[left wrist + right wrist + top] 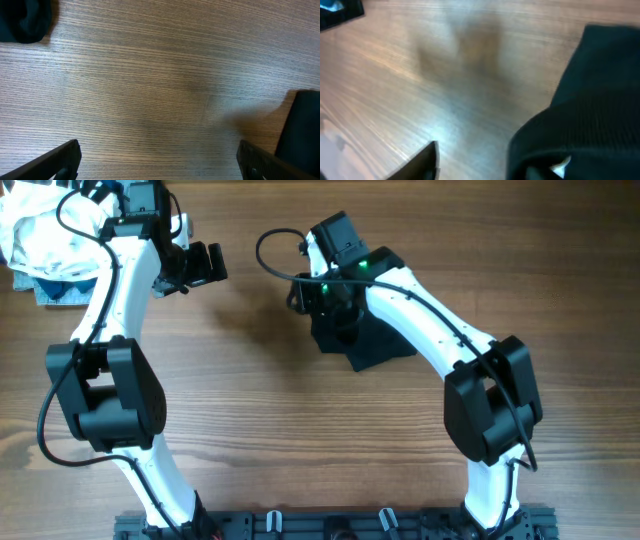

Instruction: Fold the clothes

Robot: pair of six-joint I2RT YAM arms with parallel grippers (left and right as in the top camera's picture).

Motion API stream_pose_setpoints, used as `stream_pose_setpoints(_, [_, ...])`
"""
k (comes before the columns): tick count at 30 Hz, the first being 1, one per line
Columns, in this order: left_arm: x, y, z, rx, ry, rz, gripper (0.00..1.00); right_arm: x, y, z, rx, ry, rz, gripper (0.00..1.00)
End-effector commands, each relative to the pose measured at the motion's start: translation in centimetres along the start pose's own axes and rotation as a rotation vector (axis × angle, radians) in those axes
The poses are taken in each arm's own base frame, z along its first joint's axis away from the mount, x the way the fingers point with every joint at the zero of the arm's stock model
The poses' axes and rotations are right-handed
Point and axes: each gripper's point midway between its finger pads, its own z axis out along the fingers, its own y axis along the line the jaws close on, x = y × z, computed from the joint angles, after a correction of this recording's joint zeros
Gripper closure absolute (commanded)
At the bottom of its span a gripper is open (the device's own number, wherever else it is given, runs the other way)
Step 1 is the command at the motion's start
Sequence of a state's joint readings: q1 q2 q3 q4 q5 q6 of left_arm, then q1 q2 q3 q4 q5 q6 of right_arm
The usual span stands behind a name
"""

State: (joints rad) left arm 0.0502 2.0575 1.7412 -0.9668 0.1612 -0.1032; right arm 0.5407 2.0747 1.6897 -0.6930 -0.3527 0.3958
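The clothes are a small, compact black bundle on the wooden table, just right of centre in the overhead view. My right gripper hovers at the bundle's upper-left edge. In the right wrist view the black fabric fills the right side and covers the right finger. The left finger stands apart from the fabric, with bare wood between them, so my right gripper is open. My left gripper is far left of the garment. It is wide open over bare wood, holding nothing.
A heap of white cloth on something blue lies at the table's back left corner, behind the left arm. Dark shapes sit at the top left and right edge of the left wrist view; I cannot tell what they are.
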Motion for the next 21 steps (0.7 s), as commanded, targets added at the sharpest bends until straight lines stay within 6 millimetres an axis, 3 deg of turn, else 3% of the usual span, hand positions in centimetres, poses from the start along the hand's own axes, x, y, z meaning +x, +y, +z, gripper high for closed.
stream_pose_setpoints(1, [-0.4, 0.3, -0.1, -0.006, -0.01, -0.014, 0.0, -1.8, -1.5, -2.4, 0.003, -0.026, 0.062, 0.42])
stream_pose_setpoints(8, [-0.2, -0.5, -0.1, 0.04, 0.003, -0.013, 0.0, -4.1, -4.9, -9.7, 0.033, -0.114, 0.093, 0.4])
stream_pose_setpoints(12, [0.3, -2.5, -0.1, 0.127, 0.025, -0.003, 0.0, -4.8, -8.7, -16.0, 0.115, -0.209, 0.17, 0.34])
stream_pose_setpoints(16, [1.8, -5.9, -0.2, 0.245, 0.073, 0.066, 0.0, -4.2, -14.2, -21.1, 0.23, -0.268, 0.28, 0.2])
stream_pose_setpoints(21, [4.8, -12.4, 0.1, 0.399, 0.13, 0.238, 0.0, -1.7, -20.3, -23.8, 0.307, -0.232, 0.411, 0.16])
